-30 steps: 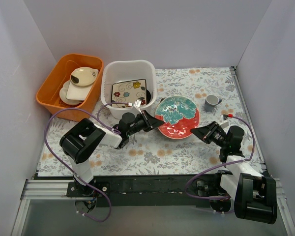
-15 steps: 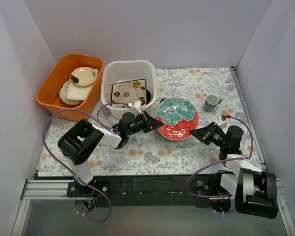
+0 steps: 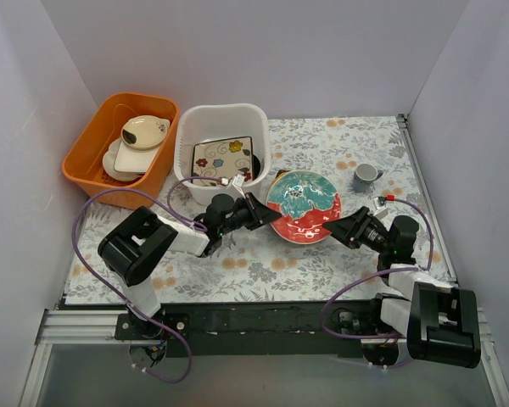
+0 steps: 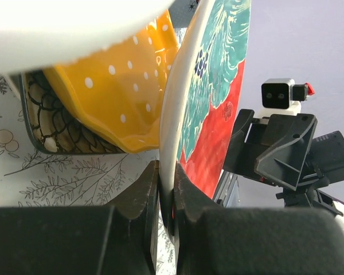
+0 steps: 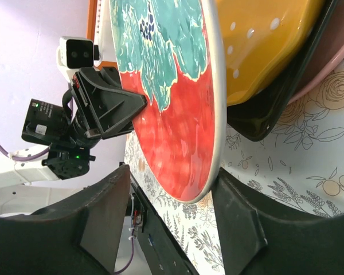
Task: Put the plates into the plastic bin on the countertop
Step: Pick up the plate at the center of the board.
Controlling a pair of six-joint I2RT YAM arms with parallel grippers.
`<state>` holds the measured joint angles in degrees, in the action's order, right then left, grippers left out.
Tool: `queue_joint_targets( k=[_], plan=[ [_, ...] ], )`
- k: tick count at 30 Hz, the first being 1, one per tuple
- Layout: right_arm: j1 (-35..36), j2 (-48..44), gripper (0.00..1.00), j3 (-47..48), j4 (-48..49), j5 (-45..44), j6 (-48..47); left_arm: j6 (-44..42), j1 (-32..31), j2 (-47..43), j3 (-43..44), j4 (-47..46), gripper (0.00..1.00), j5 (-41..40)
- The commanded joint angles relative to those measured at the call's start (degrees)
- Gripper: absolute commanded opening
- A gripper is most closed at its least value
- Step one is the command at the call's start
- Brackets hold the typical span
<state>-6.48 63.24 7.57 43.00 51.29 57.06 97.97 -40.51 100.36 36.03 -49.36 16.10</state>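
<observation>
**Red-and-teal plate tilted between two pincers beside the bin**

The left pincer (image 4: 167,172) is pinching the near-left rim of the red-and-teal round plate (image 3: 304,203), its two fingers pressing on either face of the white edge. The plate is standing tilted, its painted face turning toward the right arm, just right of the white rectangular plastic bin (image 3: 220,114) and over the floral-printed bench (image 3: 322,144).

The right pincer (image 5: 172,183) is standing spread, one finger on each side of the plate's opposite rim. From the wrist view it is hard to say whether either finger is touching the plate.

Behind the tilted plate, a yellow white-dotted dish (image 4: 120,97) is sitting inside a dark rectangular plate (image 4: 46,126) with a scale-patterned border. What looks like a pink rim (image 5: 332,51) is showing beneath them.

Inside the bin, a cream square floral plate (image 3: 223,158) is leaning against the near wall. An orange plastic tub (image 3: 85,157) holding cream dishes (image 3: 140,140) is sitting just left of the bin, and a small grey cup (image 3: 366,175) is standing on the bench, right of the plate.
</observation>
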Motion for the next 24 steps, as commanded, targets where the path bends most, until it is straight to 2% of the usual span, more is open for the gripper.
queue_joint_targets(
  k=[1, 5, 9, 13, 17, 24],
  plan=[
    [0.94, -4.09, 0.67, 2.79, 2.36, 3.04, -3.43, -4.01, -2.20, -2.79, -0.08, 6.74, 0.00, 4.03],
    [0.94, -5.94, 0.72, 3.68, -4.23, 1.19, -6.52, -7.87, -2.64, -4.03, 1.49, 11.64, 0.00, 2.80],
    [0.94, -6.38, 0.77, 3.94, -6.25, 0.66, -7.92, -9.03, -3.17, -3.68, 2.55, 12.89, 0.00, 2.88],
    [0.94, -7.08, 0.86, 3.85, -7.40, -0.22, -8.98, -8.77, -3.34, -3.24, 2.64, 12.63, 0.00, 3.85],
    [0.94, -7.87, 0.88, 4.91, -11.18, -1.19, -11.61, -8.85, -3.43, -3.15, 1.67, 9.55, 0.00, 5.17],
    [0.94, -7.61, 0.88, 5.17, -12.33, -1.36, -12.76, -9.73, -3.43, -3.59, 2.99, 11.92, 0.00, 4.73]
  ],
)
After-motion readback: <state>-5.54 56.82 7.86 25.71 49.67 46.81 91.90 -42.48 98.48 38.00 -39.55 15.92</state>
